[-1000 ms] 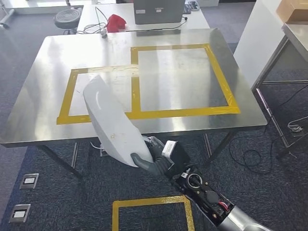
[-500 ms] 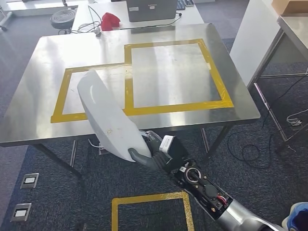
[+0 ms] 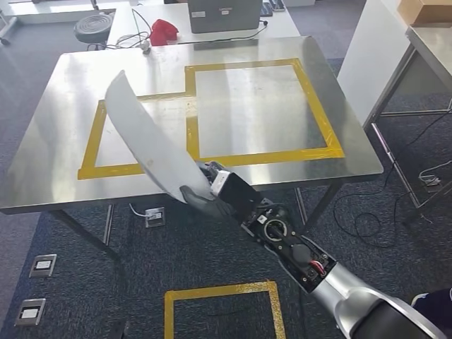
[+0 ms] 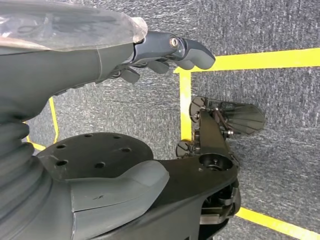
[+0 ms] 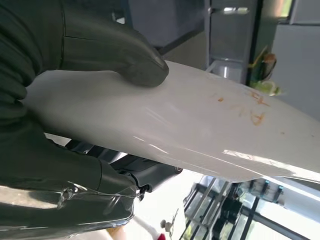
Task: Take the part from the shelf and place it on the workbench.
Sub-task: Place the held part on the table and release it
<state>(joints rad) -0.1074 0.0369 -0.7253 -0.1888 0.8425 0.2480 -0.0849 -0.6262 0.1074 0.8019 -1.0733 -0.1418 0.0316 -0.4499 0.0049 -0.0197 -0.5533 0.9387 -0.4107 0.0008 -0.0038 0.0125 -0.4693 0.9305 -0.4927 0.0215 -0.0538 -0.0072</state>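
A long, curved white part is gripped at its near end by my right hand, with the arm reaching in from the lower right. The part slants up and to the left, its far end above the near left of the steel workbench, over the left yellow-taped rectangle. In the right wrist view the thumb presses on the part, which bears faint orange marks. My left hand hangs over the carpet, fingers loosely out, holding nothing.
Behind the workbench stand a grey laptop, a red cloth and a stool. A white cabinet and another table are at the right. Cables and a yellow tape square lie on the carpet.
My right hand has raised the white part and carried it forward; its far end now reaches over the workbench's left rectangle. The view shifted a little early on.
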